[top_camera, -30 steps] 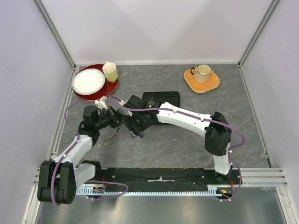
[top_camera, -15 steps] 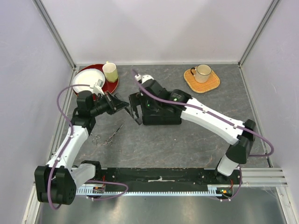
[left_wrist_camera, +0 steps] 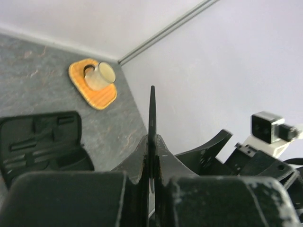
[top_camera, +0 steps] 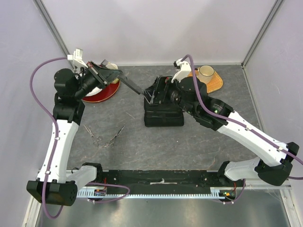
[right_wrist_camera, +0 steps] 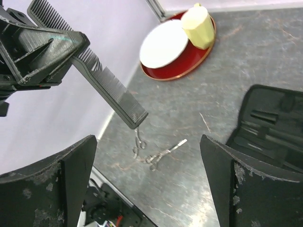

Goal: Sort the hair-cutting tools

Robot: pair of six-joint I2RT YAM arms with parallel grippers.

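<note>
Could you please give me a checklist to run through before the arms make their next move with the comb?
1. Left gripper shut on the black comb: ok.
2. Right gripper open and empty: ok.
3. Black zip case lying open: ok.
4. Two scissors lying on the table, away from both arms: ok.
5. Comb tip not touching the right gripper's fingers: ok.
6. Second comb located: cannot tell.
</note>
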